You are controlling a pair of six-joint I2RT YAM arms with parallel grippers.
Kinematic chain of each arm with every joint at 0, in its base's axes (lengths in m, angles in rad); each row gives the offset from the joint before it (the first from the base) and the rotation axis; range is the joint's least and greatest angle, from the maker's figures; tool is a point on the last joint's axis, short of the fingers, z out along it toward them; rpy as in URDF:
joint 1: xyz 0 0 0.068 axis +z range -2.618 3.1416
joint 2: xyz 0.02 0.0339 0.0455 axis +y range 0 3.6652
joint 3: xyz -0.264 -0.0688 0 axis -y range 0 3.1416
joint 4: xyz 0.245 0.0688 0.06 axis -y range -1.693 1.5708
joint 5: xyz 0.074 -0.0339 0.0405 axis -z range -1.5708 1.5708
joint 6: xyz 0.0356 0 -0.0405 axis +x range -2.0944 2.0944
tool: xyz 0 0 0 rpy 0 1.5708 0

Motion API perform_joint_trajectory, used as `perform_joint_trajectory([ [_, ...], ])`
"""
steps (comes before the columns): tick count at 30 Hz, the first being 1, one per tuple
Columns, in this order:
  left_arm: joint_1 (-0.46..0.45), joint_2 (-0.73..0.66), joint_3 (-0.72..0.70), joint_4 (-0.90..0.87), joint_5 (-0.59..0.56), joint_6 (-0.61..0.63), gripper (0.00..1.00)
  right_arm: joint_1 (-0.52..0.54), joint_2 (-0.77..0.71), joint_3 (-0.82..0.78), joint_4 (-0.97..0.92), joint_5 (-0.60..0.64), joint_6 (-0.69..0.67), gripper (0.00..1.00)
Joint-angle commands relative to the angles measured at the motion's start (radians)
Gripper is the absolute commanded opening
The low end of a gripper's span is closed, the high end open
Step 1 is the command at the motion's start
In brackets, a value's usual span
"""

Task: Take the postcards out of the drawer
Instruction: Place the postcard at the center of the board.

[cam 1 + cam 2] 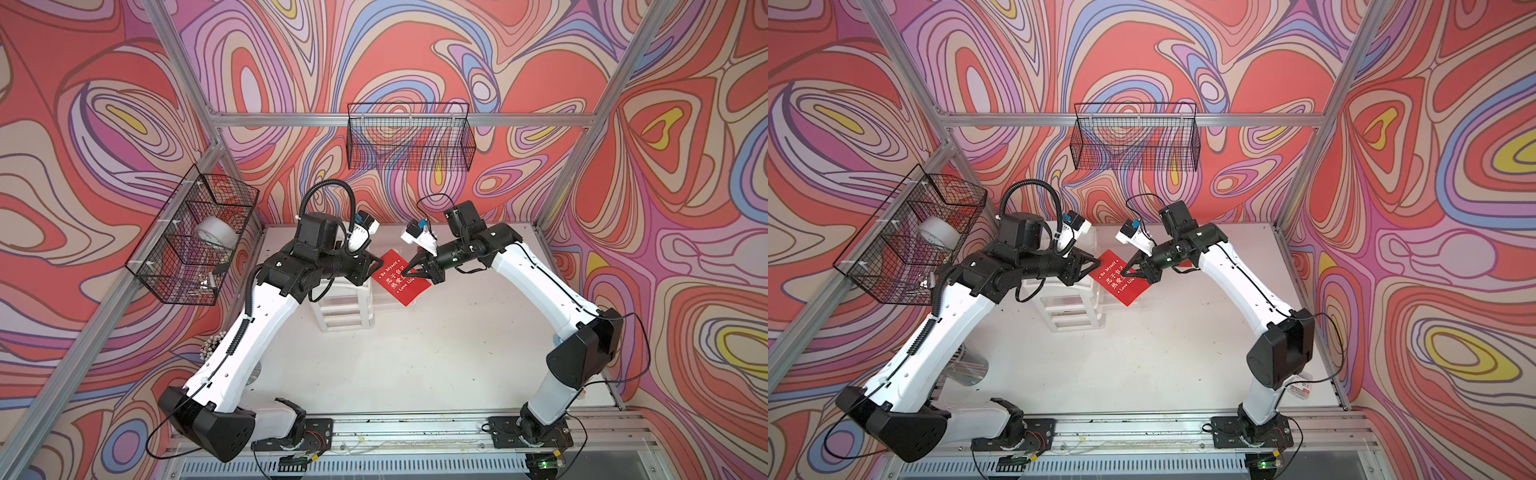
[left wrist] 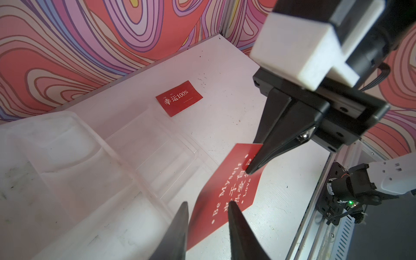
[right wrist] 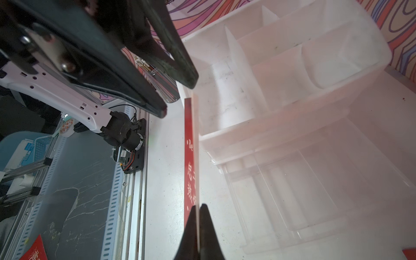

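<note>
One postcard [image 2: 227,189] in right claw [image 2: 249,169]; second postcard [image 2: 179,98] on table [image 2: 225,90].

A long black wire basket [image 1: 409,137] is hanging on the swirl-patterned back wall [image 1: 415,54], well beyond and above the jaws. A second wire basket [image 1: 191,241], divided into compartments, is hanging well off to the jaws' left, and a roll of white tape [image 1: 216,235] is lying inside it. The scuffed white tabletop [image 1: 415,365] is stretching out beneath the jaws. Much nearer the arms' bases than the jaws, to the left, a shiny metal cylinder [image 1: 967,370] is resting on it. Also nearer the bases, to the right, a small box with a red-and-white label [image 1: 1302,388] is sitting near the table's edge.
</note>
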Motion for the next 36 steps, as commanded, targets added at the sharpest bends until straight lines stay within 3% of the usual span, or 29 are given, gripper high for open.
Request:
perform_joint_trajectory([
  [1,-0.006,0.002,0.031,-0.042,0.033,0.039,0.32,0.004,-0.005,-0.009,-0.026,-0.056,-0.043,0.00],
  [6,-0.006,0.015,0.038,-0.061,0.057,0.047,0.32,0.003,-0.010,-0.017,-0.020,-0.064,-0.056,0.00],
  [13,-0.006,0.029,0.045,-0.096,0.186,0.090,0.33,0.003,-0.007,-0.025,-0.011,-0.081,-0.069,0.00],
  [21,-0.006,0.034,0.043,-0.101,0.194,0.091,0.30,0.003,-0.021,-0.044,0.003,-0.088,-0.072,0.00],
  [36,-0.007,0.049,0.048,-0.106,0.188,0.088,0.00,0.000,-0.056,-0.084,0.033,-0.101,-0.078,0.00],
])
